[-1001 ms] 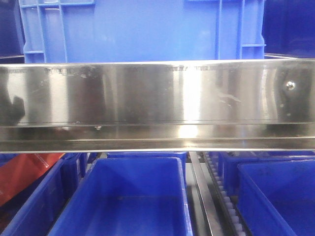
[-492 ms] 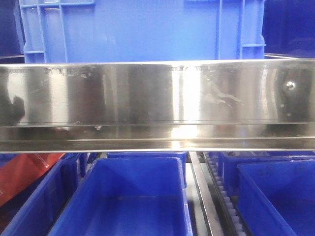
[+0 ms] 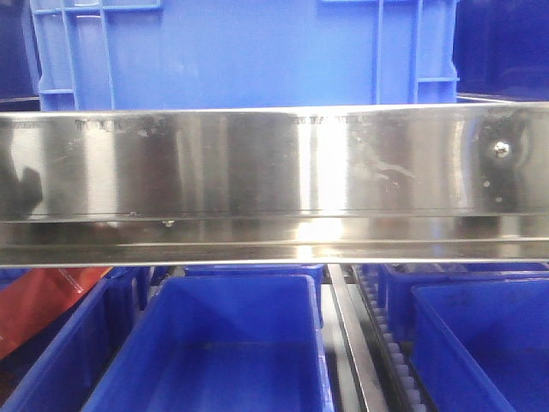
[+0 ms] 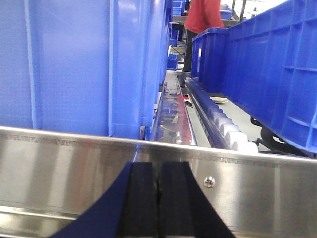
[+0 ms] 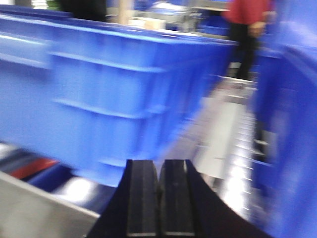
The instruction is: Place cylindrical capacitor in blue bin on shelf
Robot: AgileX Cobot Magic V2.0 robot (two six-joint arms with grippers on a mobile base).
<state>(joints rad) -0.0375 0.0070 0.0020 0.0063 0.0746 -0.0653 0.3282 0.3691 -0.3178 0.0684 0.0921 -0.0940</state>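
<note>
The steel shelf rail (image 3: pixel 274 180) spans the front view, with a large blue bin (image 3: pixel 249 51) on the tier above and open blue bins (image 3: pixel 232 343) below. The capacitor is not in view in any frame. In the left wrist view my left gripper (image 4: pixel 158 171) is shut with its pads together, nothing between them, in front of the shelf rail (image 4: pixel 59 168) and beside a tall blue bin (image 4: pixel 84 64). In the blurred right wrist view my right gripper (image 5: pixel 159 171) is shut and empty, level with a blue bin (image 5: pixel 114 94).
A red bag (image 3: pixel 39 305) lies in the lower left bin. A roller track (image 3: pixel 390 352) runs between the lower bins, and another one (image 4: pixel 223 126) on the upper tier. A person in red (image 4: pixel 200 17) stands behind the shelf. A bolt head (image 3: pixel 502 148) sits in the rail.
The front view has shifted slightly; the dark reflection around the bolt at the rail's right end is about the same. The right wrist view is blurred by motion.
</note>
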